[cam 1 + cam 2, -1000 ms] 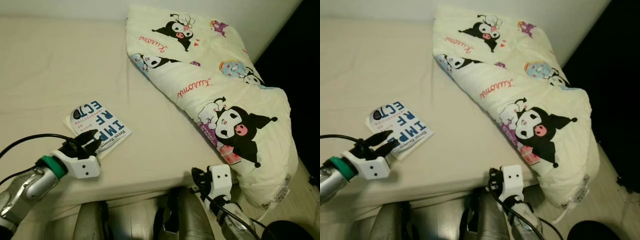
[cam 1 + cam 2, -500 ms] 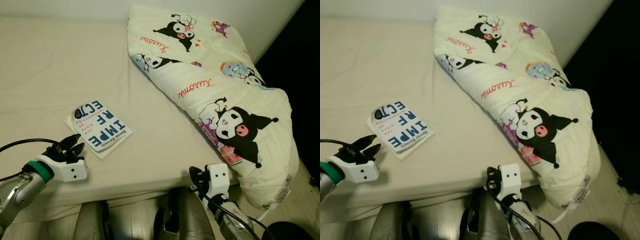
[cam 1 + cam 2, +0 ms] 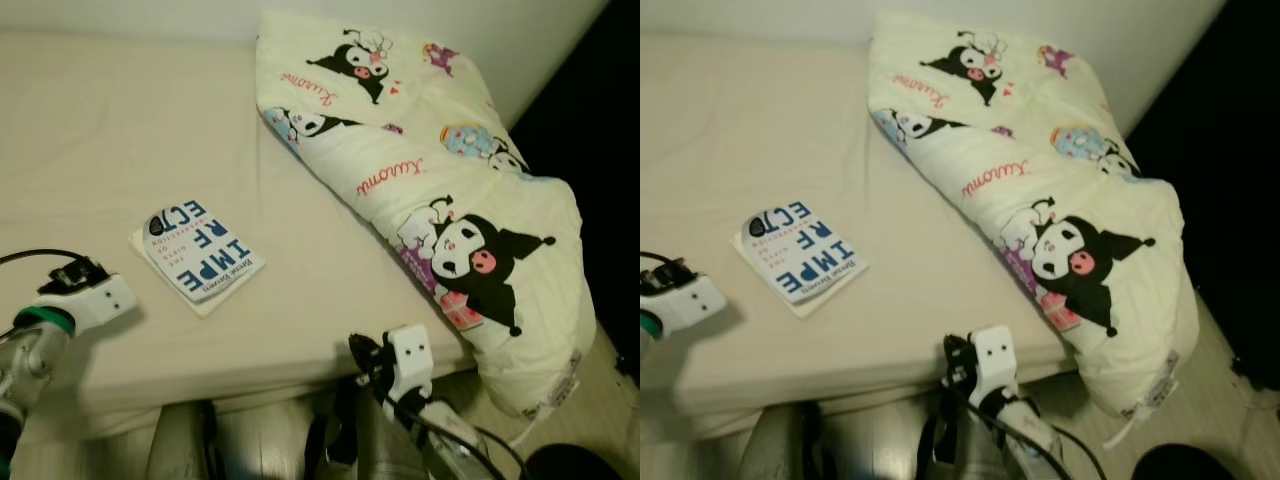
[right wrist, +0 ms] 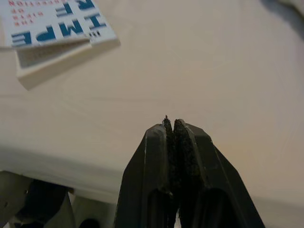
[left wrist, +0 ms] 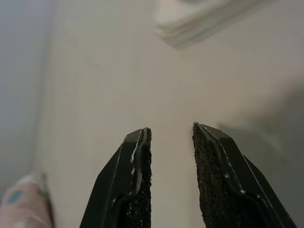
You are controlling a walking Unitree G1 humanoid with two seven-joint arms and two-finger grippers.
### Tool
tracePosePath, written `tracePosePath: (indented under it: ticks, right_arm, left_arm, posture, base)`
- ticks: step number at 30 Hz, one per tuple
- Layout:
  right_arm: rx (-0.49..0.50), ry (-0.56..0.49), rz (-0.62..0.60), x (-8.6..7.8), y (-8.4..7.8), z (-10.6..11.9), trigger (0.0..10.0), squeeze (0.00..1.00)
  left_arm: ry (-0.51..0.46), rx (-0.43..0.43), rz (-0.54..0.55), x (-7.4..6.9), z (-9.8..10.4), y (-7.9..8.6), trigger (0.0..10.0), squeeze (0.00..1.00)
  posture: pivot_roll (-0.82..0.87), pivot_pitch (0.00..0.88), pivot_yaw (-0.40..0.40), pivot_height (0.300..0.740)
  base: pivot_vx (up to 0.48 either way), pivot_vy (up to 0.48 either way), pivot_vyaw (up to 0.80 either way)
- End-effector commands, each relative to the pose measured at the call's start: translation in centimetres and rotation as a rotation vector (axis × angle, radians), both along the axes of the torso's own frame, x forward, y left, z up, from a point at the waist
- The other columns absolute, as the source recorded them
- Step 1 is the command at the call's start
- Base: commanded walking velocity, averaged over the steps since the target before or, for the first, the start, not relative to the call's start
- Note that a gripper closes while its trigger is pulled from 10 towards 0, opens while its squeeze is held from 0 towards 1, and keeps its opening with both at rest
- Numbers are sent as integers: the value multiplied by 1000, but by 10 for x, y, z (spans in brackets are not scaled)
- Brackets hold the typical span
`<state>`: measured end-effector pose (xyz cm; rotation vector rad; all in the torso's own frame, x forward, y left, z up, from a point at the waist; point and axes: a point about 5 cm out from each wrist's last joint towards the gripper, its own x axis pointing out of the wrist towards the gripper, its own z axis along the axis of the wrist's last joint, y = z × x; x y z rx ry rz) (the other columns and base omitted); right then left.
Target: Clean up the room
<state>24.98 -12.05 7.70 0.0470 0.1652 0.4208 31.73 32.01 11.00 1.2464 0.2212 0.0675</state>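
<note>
The bed (image 3: 120, 120) is covered with a matt beige cloth, lightly creased. The book (image 3: 197, 255) has a glossy paper cover. The quilt (image 3: 430, 180) is soft printed cloth. The left pincer (image 5: 171, 142) has rough, grainy black pads (image 5: 209, 161).

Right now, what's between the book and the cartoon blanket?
Nothing: just bare cream bed sheet between the book and the blanket, seen in both eye views.
</note>
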Motion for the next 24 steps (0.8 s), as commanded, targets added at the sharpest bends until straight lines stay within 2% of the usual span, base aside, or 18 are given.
tracePosePath:
  ticks: [1,4,5,6,7,11,13,14,16,20,21,22,23,24]
  right_arm:
    - [-6,11,-34,-5,-12,2,10000,0]
    - [-4,-21,-83,-10,-25,16,10000,0]
    - [-4,-21,-83,-10,-25,16,10000,0]
    - [-4,-40,-124,-17,-35,25,10000,0]
    - [-4,-40,-124,-17,-35,25,10000,0]
    - [-5,-42,-159,-31,-39,30,10000,0]
    - [-9,-30,-180,-42,-38,29,10000,0]
    - [-9,-30,-180,-42,-38,29,10000,0]
    - [-7,-23,-211,-52,-37,30,10000,0]
    - [-7,-18,-246,-58,-39,37,10000,0]
    - [-7,-18,-246,-58,-39,37,10000,0]
    - [-7,-20,-258,-59,-40,38,10000,0]
    - [-7,-20,-258,-59,-40,38,10000,0]
    - [-9,-20,-268,-60,-41,39,10000,0]
  left_arm:
    - [73,29,21,0,-8,2,10000,0]
    - [73,61,63,6,0,7,10000,0]
    - [73,61,63,6,0,7,10000,0]
    - [76,75,59,10,4,6,10000,0]
    - [76,75,59,10,4,6,10000,0]
    - [100,110,-29,16,2,-7,10000,0]
    - [109,77,-71,22,1,-19,10000,0]
    - [109,77,-71,22,1,-19,10000,0]
    - [145,-48,-128,32,-3,-44,10000,0]
    - [185,-149,-216,41,-6,-77,10000,0]
    - [185,-149,-216,41,-6,-77,10000,0]
    - [200,-194,-247,44,-7,-89,10000,0]
    - [200,-194,-247,44,-7,-89,10000,0]
    - [218,-230,-277,47,-7,-99,10000,0]
  posture:
    - [-78,255,-108,600]
    - [-140,287,-99,600]
    - [-140,287,-99,600]
    - [-178,308,-92,600]
    - [-178,308,-92,600]
    - [-216,329,-80,600]
    - [-246,342,-61,600]
    - [-246,342,-61,600]
    - [-280,351,-38,600]
    - [-312,361,-19,600]
    - [-312,361,-19,600]
    - [-312,361,-19,600]
    - [-312,361,-19,600]
    - [-330,364,-13,600]
  base:
    - [0,0,0]
    - [0,0,0]
    - [0,0,0]
    - [0,0,0]
    - [0,0,0]
    - [0,0,0]
    - [0,0,0]
    - [0,0,0]
    - [0,0,0]
    - [0,0,0]
    - [0,0,0]
    - [0,0,0]
    - [0,0,0]
    - [0,0,0]
